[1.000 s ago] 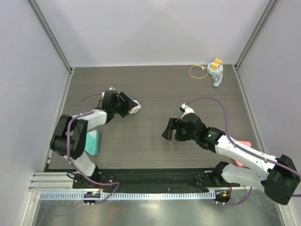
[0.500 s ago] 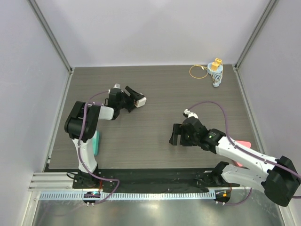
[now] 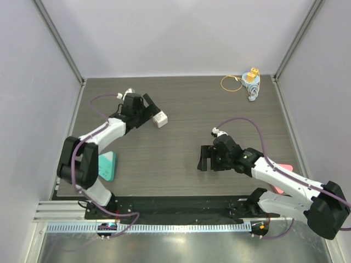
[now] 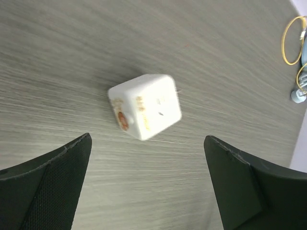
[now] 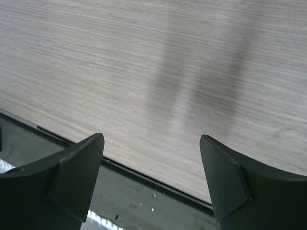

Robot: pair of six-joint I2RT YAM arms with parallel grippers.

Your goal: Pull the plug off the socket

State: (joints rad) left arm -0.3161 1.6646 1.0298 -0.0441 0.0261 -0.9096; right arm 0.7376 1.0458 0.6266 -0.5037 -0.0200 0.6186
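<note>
1. While the left gripper (image 4: 147, 143) stands with its jaws spread wide and nothing between them, the white socket cube (image 4: 145, 106) lies on the table (image 3: 186, 104) just past its fingertips, apart from both.
2. From the left wrist view, the cube sits tilted on the wood grain. It shows 1 face with small slots and 1 with an orange mark. It is slightly blurred, so finer detail cannot be told.
3. From above, the cube (image 3: 159, 119) is in the left half of the table, towards the far side.
4. At the middle of the table's near half, the right gripper (image 3: 204, 158) hangs with its jaws well apart and holds nothing. Its wrist view shows only bare wood and the dark near edge between the 2 fingers (image 5: 72, 177).
5. In the far right corner, well apart from both arms, lie a yellow cord loop (image 3: 231, 83) and a blue and yellow piece (image 3: 252, 81) beside it.
6. At the left edge rests a teal block (image 3: 107, 165). A pink object (image 3: 281, 169) shows partly under the right arm.
</note>
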